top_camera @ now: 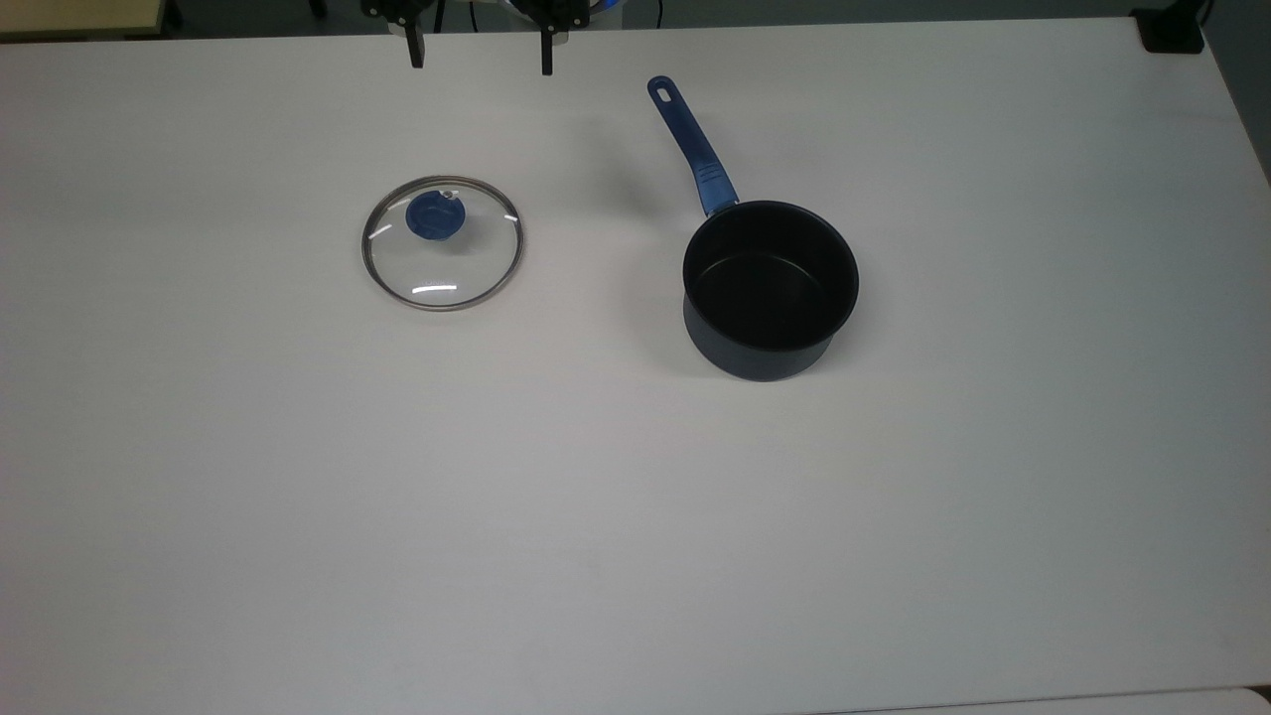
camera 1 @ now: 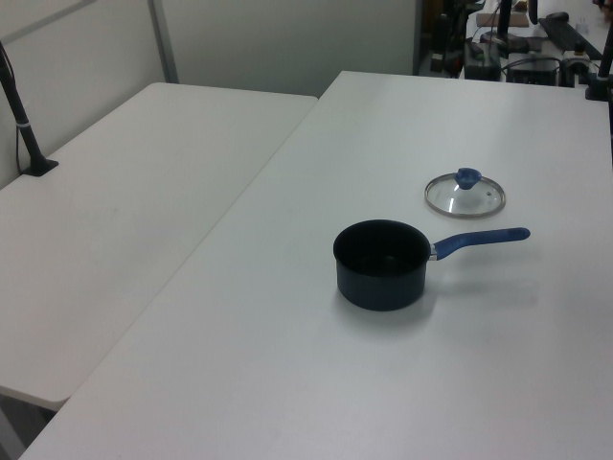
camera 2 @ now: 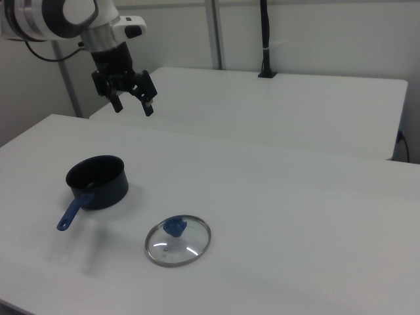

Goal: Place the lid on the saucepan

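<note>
The lid (top_camera: pixel 443 260) lies flat on the white table (top_camera: pixel 596 497), a clear glass disc with a steel rim and a blue knob (top_camera: pixel 434 216) facing up. The saucepan (top_camera: pixel 770 288) stands upright to its right in the top view, dark and empty, its blue handle (top_camera: pixel 692 147) pointing toward the table's far edge. My gripper (top_camera: pixel 482 55) hangs open and empty above the far edge, beyond the lid and well apart from it. In the right view the gripper (camera 2: pixel 133 106) sits high above the saucepan (camera 2: pixel 97 182), with the lid (camera 2: pixel 178 240) nearer the camera. The left view has the lid (camera 1: pixel 465 194) behind the saucepan (camera 1: pixel 381 265).
A second white table (camera 2: pixel 282 111) adjoins this one, with a black post (camera 2: pixel 265 39) clamped at its far edge. A black object (top_camera: pixel 1172 30) sits at the top view's upper right corner. Bare tabletop lies between lid and saucepan and across the near half.
</note>
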